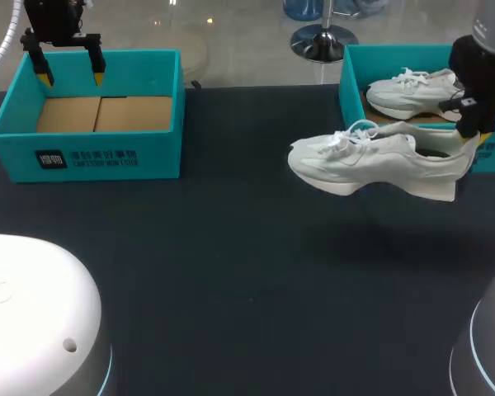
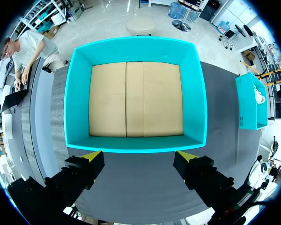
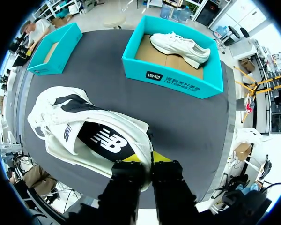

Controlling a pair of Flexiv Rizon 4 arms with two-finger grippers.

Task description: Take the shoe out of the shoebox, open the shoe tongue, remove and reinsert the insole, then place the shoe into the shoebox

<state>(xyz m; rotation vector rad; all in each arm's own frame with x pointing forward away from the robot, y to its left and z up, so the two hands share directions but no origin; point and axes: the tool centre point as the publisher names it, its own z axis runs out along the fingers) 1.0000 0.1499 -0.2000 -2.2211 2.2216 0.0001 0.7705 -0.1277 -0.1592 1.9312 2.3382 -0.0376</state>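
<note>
Fingers (image 3: 136, 160) pinch the shoe (image 1: 371, 161) by the heel, right gripper (image 1: 470, 140) holding it off the table (image 1: 231, 247); left gripper (image 1: 69, 74) gapes above a shoebox (image 1: 91, 153)

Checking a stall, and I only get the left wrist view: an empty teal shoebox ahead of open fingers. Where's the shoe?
Observer: The right gripper has a white sneaker by its heel, apparently lifted off the black table, in front of the right shoebox.
Operator: Solid grip?
Observer: In the right wrist view both fingers pinch the heel collar from two sides, so it is shut on it.
Operator: Insole in or out?
Observer: In. A black insole shows inside the shoe opening.
Operator: Anything else in that box?
Observer: A second white sneaker lies on the cardboard inside it.
</note>
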